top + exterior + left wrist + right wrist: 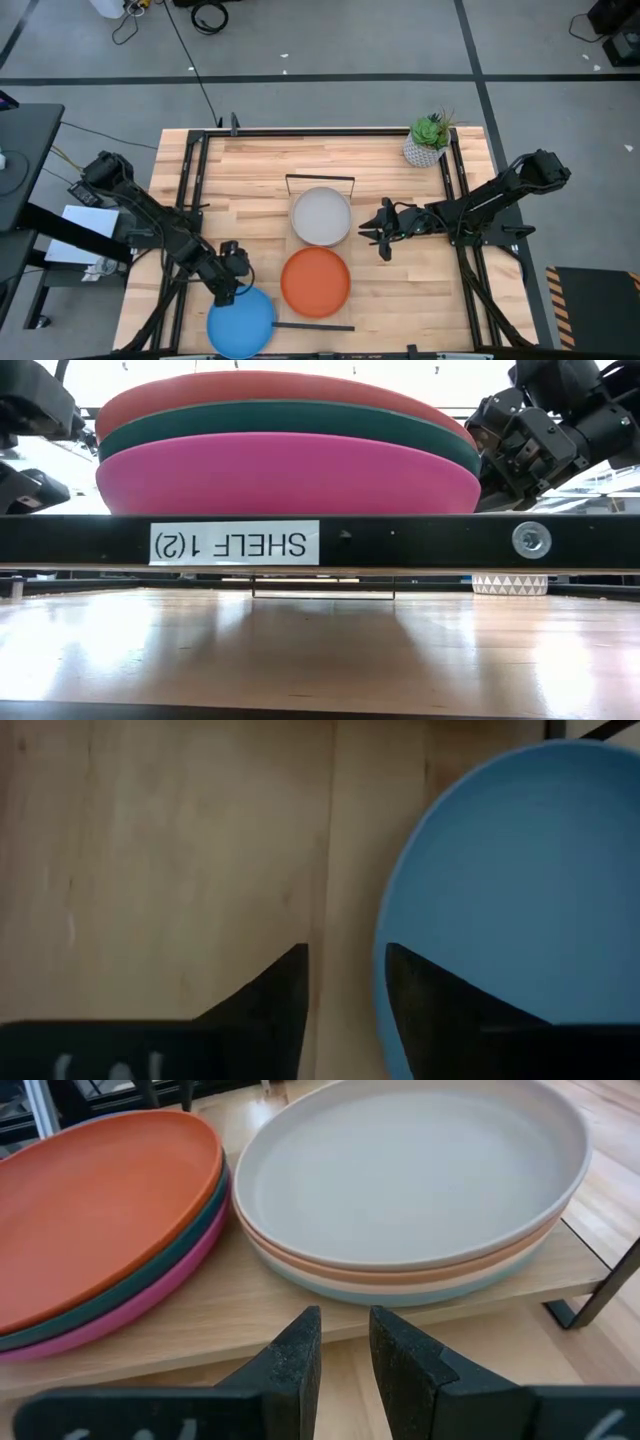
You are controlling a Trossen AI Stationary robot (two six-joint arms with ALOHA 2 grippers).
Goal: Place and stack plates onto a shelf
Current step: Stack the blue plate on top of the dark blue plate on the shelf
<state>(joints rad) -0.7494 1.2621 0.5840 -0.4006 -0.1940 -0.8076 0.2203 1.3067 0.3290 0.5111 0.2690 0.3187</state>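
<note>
Orange tops the nearer stack on the shelf (250, 1330): we see the orange plate (316, 281) lying on a teal plate (190, 1250), which lies on a magenta plate (175, 1285). Just beside that stack, toward the table's far edge, is a second one, with a grey plate (321, 216) on top, a tan plate (400, 1275) under it and a light blue plate (420, 1293) at the bottom. The two stacks touch or nearly touch at their rims. The shelf runs from the near edge of the table (250, 170) toward its middle, with a black wire frame (320, 179) at its far end. In the low view the magenta, teal and orange plates sit above a black bar with a label (234, 543) on it.

Our left gripper (228, 287) is near the table's near left corner, at the rim of the blue plate (241, 321), which overhangs the near edge. In the left wrist view one of its fingers (430, 1010) lies over the plate's inside and the other is outside the rim, with a narrow gap between them. They do not pinch the rim.

Our right gripper (382, 232) is over the table just right of the grey plate, pointing at the shelf. Its fingers stand slightly apart and hold nothing.

A potted plant (430, 139) stands at the far right corner.
</note>
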